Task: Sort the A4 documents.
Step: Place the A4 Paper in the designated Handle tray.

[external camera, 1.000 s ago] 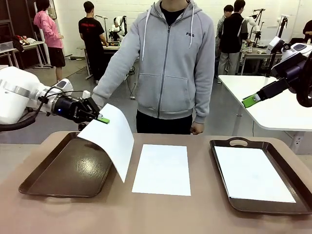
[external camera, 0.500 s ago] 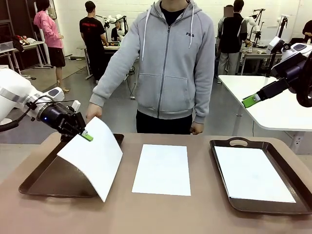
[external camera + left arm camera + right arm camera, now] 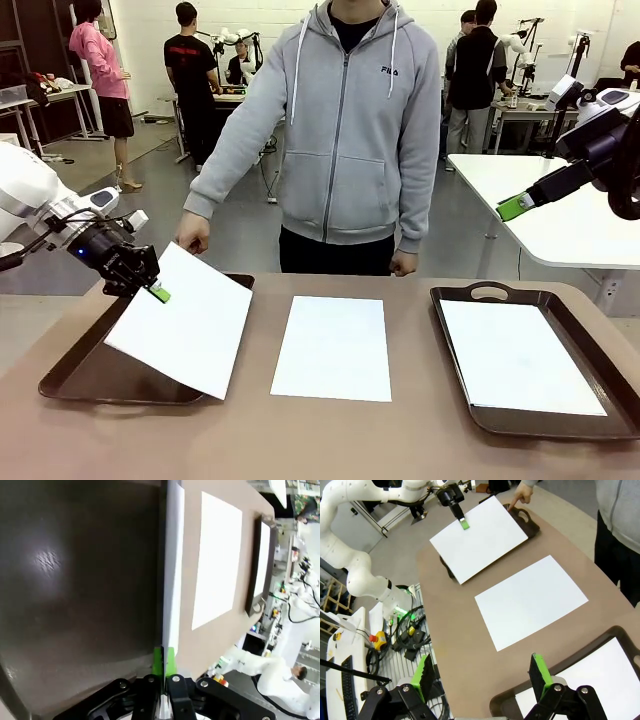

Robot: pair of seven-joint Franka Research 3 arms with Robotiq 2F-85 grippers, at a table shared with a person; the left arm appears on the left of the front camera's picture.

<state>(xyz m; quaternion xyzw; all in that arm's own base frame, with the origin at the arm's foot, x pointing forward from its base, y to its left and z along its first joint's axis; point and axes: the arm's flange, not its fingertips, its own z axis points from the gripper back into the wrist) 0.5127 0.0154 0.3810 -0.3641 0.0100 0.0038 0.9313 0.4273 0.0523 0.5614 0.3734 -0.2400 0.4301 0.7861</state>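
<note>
Our left fingers (image 3: 158, 294) clamp one sheet (image 3: 185, 325) over the left tray (image 3: 90, 378); a second sheet (image 3: 520, 355) lies in the right tray (image 3: 470, 293); a third sheet (image 3: 335, 345) awaits sorting; right fingers (image 3: 538, 672) apart.

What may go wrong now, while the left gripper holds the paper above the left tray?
1. The left gripper pinches the sheet at one edge only, and its near corner appears to hang past the rim of the left tray. Released now, it may land partly on the table.
2. The person's hand is close to the sheet's far edge; a sideways move might brush it.
</note>
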